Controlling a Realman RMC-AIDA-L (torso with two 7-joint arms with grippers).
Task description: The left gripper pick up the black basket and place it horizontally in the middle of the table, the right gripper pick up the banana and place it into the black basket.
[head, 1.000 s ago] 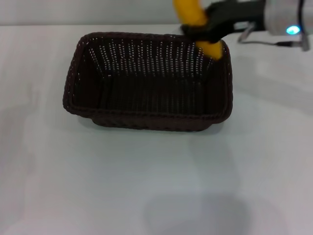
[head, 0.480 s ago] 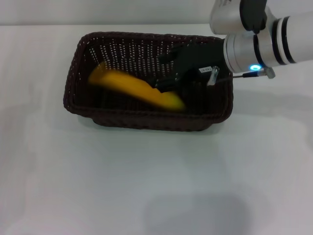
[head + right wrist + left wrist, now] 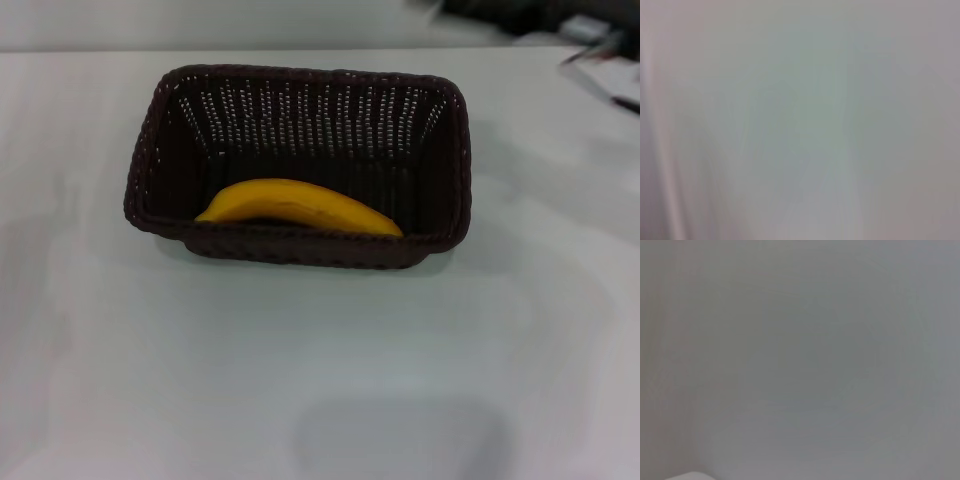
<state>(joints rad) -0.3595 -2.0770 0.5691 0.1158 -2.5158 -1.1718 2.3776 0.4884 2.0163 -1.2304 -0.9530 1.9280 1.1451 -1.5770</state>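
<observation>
The black basket point(image 3: 300, 248) lies lengthwise across the middle of the white table point(image 3: 300, 380) in the head view. The yellow banana point(image 3: 300, 205) lies inside it on the bottom, along the near wall, with nothing touching it. My right gripper point(image 3: 500, 12) is a dark blur at the far right top edge of the head view, behind and clear of the basket. My left gripper is out of view. Both wrist views show only a plain pale surface.
A thin cable or arm part point(image 3: 600, 60) shows at the far right edge. Bare white tabletop surrounds the basket on the left, the right and the near side.
The right gripper carried the banana down into the basket, let it go and pulled back up to the far right. The banana now rests in the basket.
</observation>
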